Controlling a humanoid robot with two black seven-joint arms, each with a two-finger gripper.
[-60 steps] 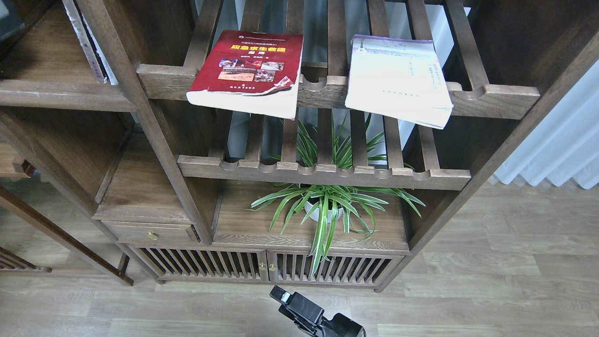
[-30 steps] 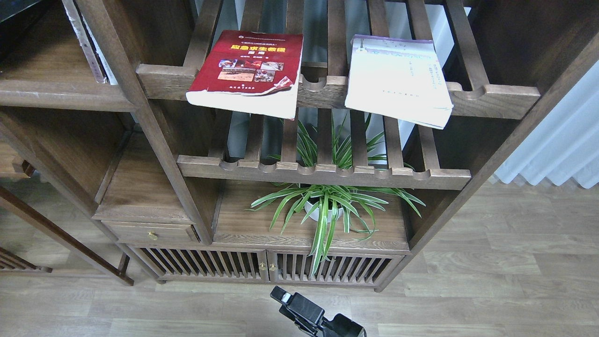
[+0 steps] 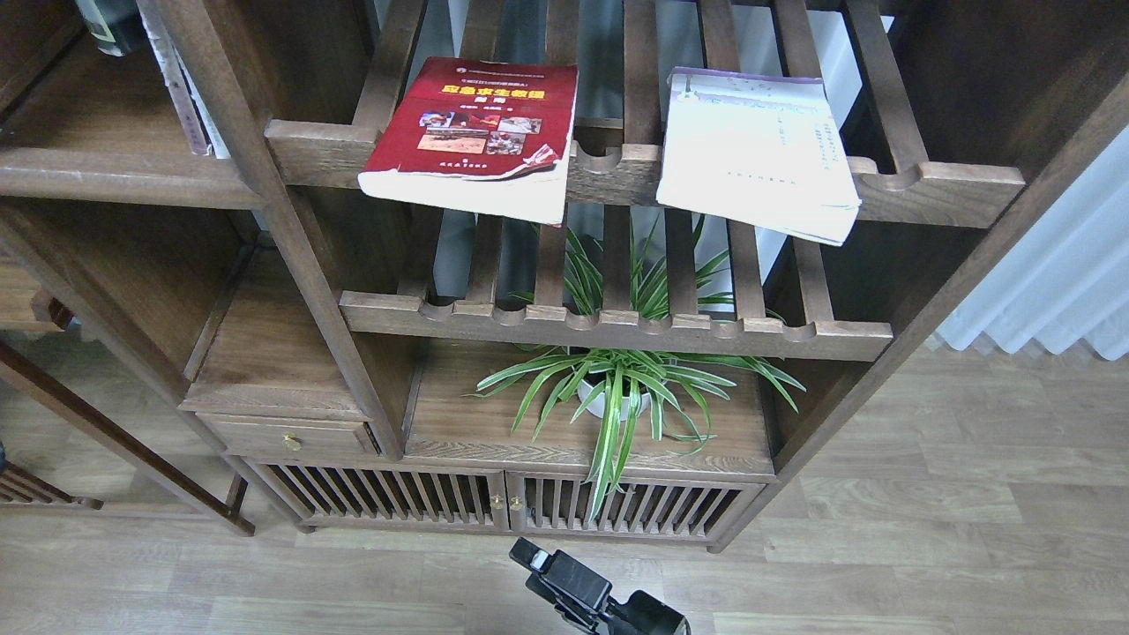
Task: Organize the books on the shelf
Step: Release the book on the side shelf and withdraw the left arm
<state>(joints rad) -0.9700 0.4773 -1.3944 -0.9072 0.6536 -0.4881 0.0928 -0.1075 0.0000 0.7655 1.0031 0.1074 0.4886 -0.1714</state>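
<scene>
The red book with photos and a yellow title lies flat on the upper slatted rack, its front edge hanging over the rail. The cream-white book with a lilac band lies flat to its right on the same rack. The solid dark brown shelf is at the left, where a thin book stands upright with only its pale edge showing. The dark grey book is only partly in view. A dark part, likely its lower end, shows at the top left over the shelf. My right gripper is low at the bottom centre, far from the books.
A lower slatted rack sits below the books. A spider plant in a white pot stands on the board under it. A small drawer and slatted cabinet doors are near the wooden floor. A white curtain hangs at the right.
The view has shifted slightly. The dark part at the top left has moved right, over the solid shelf. The books and my right gripper have not moved.
</scene>
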